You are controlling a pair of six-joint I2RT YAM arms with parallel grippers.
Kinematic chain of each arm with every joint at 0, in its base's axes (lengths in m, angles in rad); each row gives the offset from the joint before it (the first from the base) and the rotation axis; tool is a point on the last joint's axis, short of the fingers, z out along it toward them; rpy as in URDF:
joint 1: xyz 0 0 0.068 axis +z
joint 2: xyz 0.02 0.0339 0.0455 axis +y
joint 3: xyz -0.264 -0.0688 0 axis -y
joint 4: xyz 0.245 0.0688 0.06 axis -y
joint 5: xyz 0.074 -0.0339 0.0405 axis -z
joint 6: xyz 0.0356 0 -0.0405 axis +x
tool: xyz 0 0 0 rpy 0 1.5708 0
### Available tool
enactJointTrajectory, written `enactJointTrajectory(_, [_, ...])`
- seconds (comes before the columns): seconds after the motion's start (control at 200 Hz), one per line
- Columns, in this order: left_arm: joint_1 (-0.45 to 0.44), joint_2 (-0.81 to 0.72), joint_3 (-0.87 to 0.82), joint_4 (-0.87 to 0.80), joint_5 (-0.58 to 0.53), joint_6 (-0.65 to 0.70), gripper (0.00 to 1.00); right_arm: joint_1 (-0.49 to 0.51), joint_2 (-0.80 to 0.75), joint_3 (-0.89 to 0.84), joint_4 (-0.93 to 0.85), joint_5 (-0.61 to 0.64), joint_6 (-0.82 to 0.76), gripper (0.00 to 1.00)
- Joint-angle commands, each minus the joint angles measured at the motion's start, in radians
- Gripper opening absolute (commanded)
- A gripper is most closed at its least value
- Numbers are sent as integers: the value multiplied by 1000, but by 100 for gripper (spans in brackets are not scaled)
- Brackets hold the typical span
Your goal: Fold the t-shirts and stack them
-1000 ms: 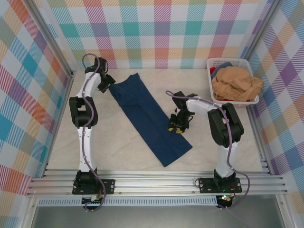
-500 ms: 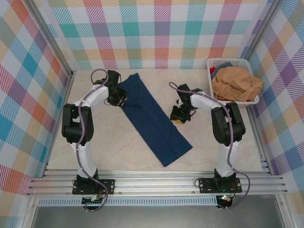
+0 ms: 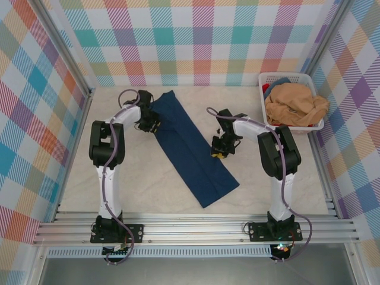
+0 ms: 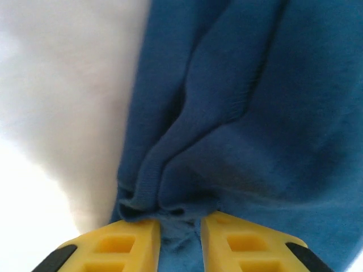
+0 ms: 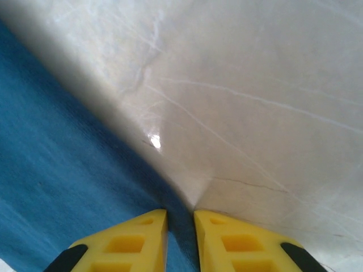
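The navy t-shirt point(image 3: 190, 148) lies folded into a long strip, slanting from the back left toward the front middle of the table. My left gripper point(image 3: 152, 126) is at its left edge near the far end. In the left wrist view its yellow fingers point(image 4: 119, 246) are partly open at a bunched fold of the navy t-shirt point(image 4: 244, 113). My right gripper point(image 3: 218, 153) is at the strip's right edge, and its jaws point(image 5: 180, 238) stand narrowly closed with the shirt's blue edge point(image 5: 62, 170) between them. The tan-orange t-shirt point(image 3: 294, 104) is heaped in the basket.
The white slotted basket point(image 3: 279, 76) stands at the back right, against the checked wall. Bare cream table surface point(image 3: 124, 172) lies on both sides of the strip. Metal rails run along the near edge point(image 3: 190, 228).
My left gripper swung from beyond the shirt's far corner onto its left edge and narrowed over the cloth. My right gripper shifted slightly back along the right edge and narrowed onto it.
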Motion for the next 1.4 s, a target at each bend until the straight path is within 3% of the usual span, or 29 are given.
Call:
enactJointTrajectory(0.0, [-16, 134, 139, -41, 32, 49, 26, 20, 0, -108, -45, 6, 44, 21])
enactJointTrajectory(0.235, [-74, 354, 545, -148, 41, 53, 27, 29, -67, -237, 6, -49, 151, 21])
enactJointTrajectory(0.375, [-108, 441, 684, -166, 64, 35, 28, 87, -70, -258, 27, -83, 224, 19])
enactJointTrajectory(0.48, [-118, 452, 691, -137, 76, 18, 29, 149, -59, -264, 43, -119, 297, 16])
enactJointTrajectory(0.645, [-115, 419, 701, -306, -29, 44, 28, 222, -50, -264, 19, -113, 342, 14])
enactJointTrajectory(0.81, [-105, 303, 474, -207, -24, 91, 28, 235, -48, -305, 16, -164, 359, 10])
enactJointTrajectory(1.015, [-98, 337, 534, -257, -18, 133, 28, 268, -42, -311, 37, -141, 398, 11])
enactJointTrajectory(1.15, [-85, 318, 538, -306, -61, 157, 27, 219, -68, -280, 7, -54, 387, 12])
enactJointTrajectory(1.395, [-75, 67, 413, -299, -151, 235, 56, 182, -232, -228, -50, 57, 306, 33])
